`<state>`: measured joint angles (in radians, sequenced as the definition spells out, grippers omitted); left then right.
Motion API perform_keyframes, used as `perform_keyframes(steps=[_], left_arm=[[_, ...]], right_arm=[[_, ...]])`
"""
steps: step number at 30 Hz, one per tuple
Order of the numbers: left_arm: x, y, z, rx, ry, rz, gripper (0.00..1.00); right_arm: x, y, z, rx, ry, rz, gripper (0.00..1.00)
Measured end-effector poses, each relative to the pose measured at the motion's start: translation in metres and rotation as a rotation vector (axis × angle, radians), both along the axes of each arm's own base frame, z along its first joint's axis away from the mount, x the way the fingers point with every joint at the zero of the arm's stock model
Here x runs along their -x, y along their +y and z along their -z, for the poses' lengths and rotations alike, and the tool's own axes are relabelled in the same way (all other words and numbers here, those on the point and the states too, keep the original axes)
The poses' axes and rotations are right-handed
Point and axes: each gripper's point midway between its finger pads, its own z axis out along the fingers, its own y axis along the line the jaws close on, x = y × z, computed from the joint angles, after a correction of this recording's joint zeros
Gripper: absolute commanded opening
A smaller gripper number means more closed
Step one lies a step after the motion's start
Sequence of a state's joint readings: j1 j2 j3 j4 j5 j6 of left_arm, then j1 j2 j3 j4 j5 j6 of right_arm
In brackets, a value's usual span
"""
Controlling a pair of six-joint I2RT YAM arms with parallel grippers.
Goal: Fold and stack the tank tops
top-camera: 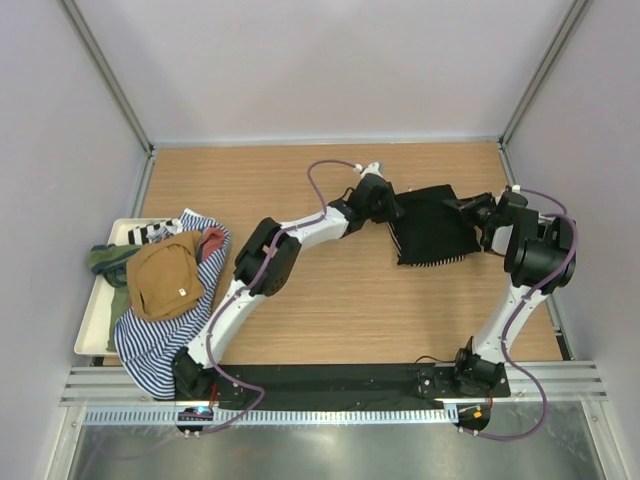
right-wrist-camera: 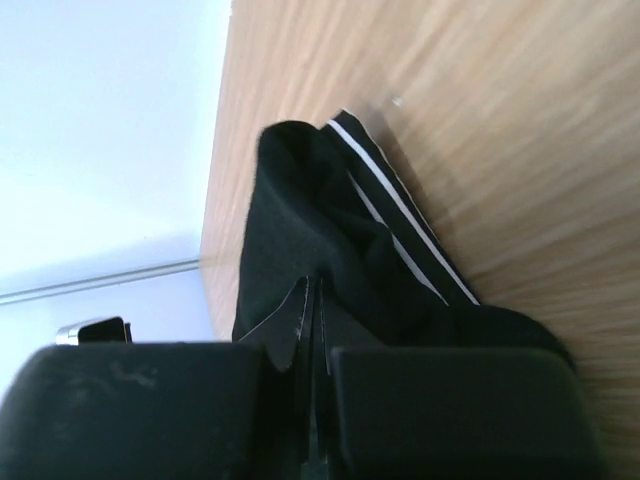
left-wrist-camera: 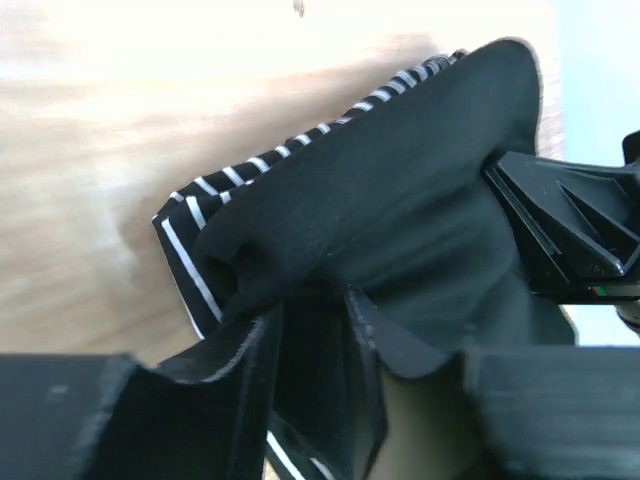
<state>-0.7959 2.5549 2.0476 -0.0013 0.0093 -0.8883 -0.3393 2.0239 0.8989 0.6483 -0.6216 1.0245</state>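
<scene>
Grey-walled wood table [top-camera: 330,310], right end effector [right-wrist-camera: 311,300] clamping black top [top-camera: 432,225], left end effector [left-wrist-camera: 312,320] unclear

Top view even, sharp; left wrist view washed-out table [left-wrist-camera: 120,90], blurred foreground

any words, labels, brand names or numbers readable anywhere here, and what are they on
No text can be read in any of the three views.
Small white tag on the tan tank top: too small to read.
Arms, table and the other cloth: no lettering visible.
</scene>
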Motion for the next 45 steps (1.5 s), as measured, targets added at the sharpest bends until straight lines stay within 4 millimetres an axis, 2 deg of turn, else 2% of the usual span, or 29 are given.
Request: perform_keyframes(steps=[2, 5, 7, 10, 13, 15, 18, 20, 23, 27, 31, 34, 36, 41, 45], left_arm=[[-0.009, 0.006, -0.003, 0.017, -0.004, 0.0, 0.41], [-0.018, 0.019, -0.015, 0.003, -0.034, -0.007, 0.55], [-0.019, 0.031, -0.026, -0.023, -0.056, -0.01, 0.66], [-0.015, 0.048, -0.058, -0.047, -0.103, -0.015, 0.73], [0.0, 0.062, -0.106, -0.038, -0.16, -0.011, 0.75], [0.012, 0.074, -0.143, -0.022, -0.21, -0.013, 0.79], [0.035, 0.098, -0.185, -0.005, -0.26, -0.021, 0.85], [0.05, 0.118, -0.198, -0.008, -0.275, -0.032, 0.86], [0.064, 0.152, -0.194, -0.032, -0.264, -0.064, 0.86], [0.082, 0.199, -0.156, -0.12, -0.213, -0.119, 0.86], [0.109, 0.233, -0.124, -0.204, -0.181, -0.135, 0.86], [0.127, 0.253, -0.116, -0.243, -0.185, -0.139, 0.89], [0.137, 0.267, -0.117, -0.258, -0.207, -0.155, 0.92], [0.152, 0.297, -0.121, -0.287, -0.266, -0.206, 0.94], [0.167, 0.319, -0.106, -0.333, -0.272, -0.227, 0.94]], right_arm=[[-0.003, -0.002, -0.009, 0.013, -0.035, 0.002, 0.15], [-0.004, 0.0, -0.025, 0.046, -0.061, -0.005, 0.38], [-0.003, 0.004, -0.044, 0.089, -0.092, -0.014, 0.47], [0.001, 0.014, -0.074, 0.165, -0.135, -0.037, 0.46], [0.01, 0.038, -0.108, 0.253, -0.19, -0.084, 0.44], [0.018, 0.057, -0.129, 0.288, -0.238, -0.124, 0.43], [0.036, 0.08, -0.144, 0.307, -0.28, -0.176, 0.43], [0.049, 0.088, -0.139, 0.313, -0.267, -0.195, 0.43], [0.066, 0.098, -0.121, 0.321, -0.226, -0.222, 0.42], [0.085, 0.11, -0.09, 0.297, -0.164, -0.263, 0.38], [0.088, 0.114, -0.053, 0.253, -0.097, -0.276, 0.36], [0.094, 0.115, -0.022, 0.224, -0.024, -0.275, 0.36], [0.098, 0.114, -0.009, 0.219, 0.01, -0.269, 0.37], [0.097, 0.11, -0.008, 0.242, 0.012, -0.248, 0.42], [0.095, 0.107, -0.021, 0.267, -0.023, -0.236, 0.44]])
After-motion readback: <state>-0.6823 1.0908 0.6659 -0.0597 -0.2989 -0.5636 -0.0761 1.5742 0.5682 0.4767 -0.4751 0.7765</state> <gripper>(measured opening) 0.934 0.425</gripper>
